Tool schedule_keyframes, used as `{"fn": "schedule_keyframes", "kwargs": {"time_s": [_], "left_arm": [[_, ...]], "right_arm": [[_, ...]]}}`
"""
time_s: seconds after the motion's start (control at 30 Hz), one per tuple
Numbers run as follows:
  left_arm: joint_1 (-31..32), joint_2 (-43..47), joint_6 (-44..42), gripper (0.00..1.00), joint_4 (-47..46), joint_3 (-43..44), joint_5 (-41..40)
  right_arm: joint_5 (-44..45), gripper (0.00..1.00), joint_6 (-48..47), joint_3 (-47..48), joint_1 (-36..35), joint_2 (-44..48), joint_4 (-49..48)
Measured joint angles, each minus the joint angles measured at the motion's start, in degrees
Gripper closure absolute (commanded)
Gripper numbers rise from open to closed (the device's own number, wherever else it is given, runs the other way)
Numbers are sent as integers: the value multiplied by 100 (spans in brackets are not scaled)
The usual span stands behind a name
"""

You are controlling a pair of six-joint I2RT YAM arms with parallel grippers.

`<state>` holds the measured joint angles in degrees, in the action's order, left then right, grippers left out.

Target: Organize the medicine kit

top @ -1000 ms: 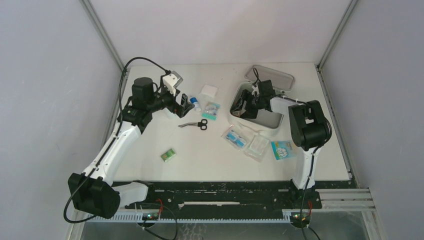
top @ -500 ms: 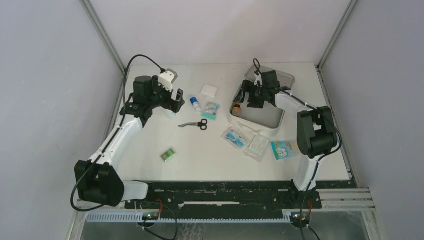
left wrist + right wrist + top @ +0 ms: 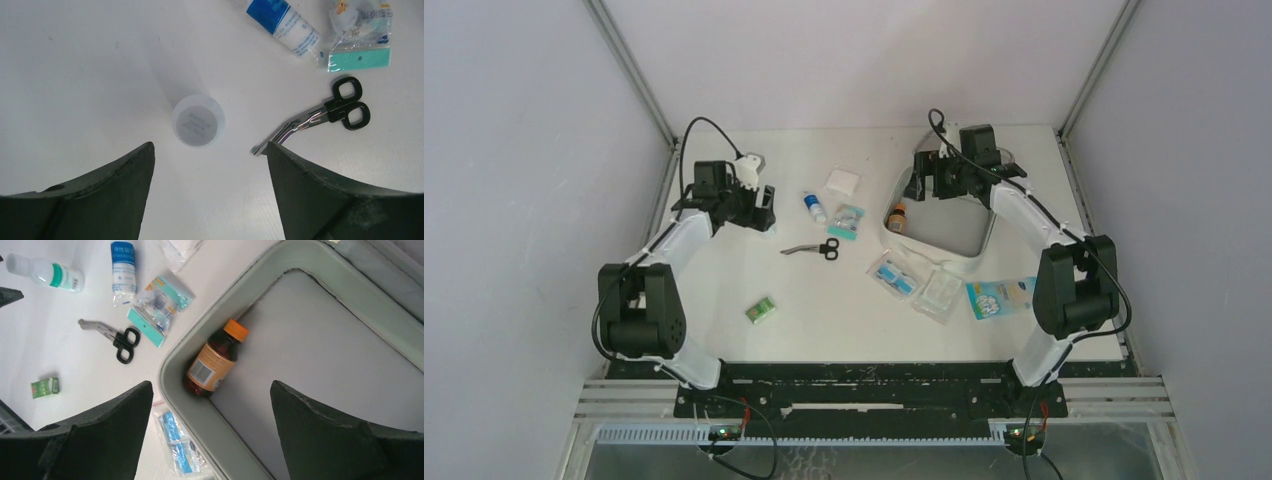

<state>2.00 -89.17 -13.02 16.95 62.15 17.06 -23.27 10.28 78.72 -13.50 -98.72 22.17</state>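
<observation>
- The left gripper hangs above the table with its jaws wide apart and nothing between them.
- Just beyond its fingertips, a small white bottle stands upright, seen cap-on from above and touched by neither finger.
- To the right of that bottle lie black-handled scissors, a blue and white tube and a clear packet with a teal strip.
- The right gripper is released too, jaws spread and empty, above the left end of the medicine kit.
- The medicine kit lies open on the right half of the table, its pale grey inside facing up.
- A brown bottle with an orange cap lies on its side in the kit, against the left wall.
- On the table near the kit's near edge lie two clear packets and a blue packet.
- A small green box lies apart, nearer the left arm.
</observation>
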Motion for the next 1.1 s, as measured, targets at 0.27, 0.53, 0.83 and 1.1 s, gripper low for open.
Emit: {"fn": "schedule_keyframes", "kwargs": {"time_s": [0.27,0.53,0.83,1.1], "left_arm": [[0,-590,-118,31,35,219,-39],[0,-741,-168,47,28,501,-37],[0,-826,-181,49,35,531,-26],[0,-839,-262,78,39,531,17]], "right_arm": [[234,14,-743,0,-2,225,420],[238,16,-1088,0,-48,326,570],[173,17,-1241,0,-85,326,597],[125,16,-1327,0,-85,361,597]]}}
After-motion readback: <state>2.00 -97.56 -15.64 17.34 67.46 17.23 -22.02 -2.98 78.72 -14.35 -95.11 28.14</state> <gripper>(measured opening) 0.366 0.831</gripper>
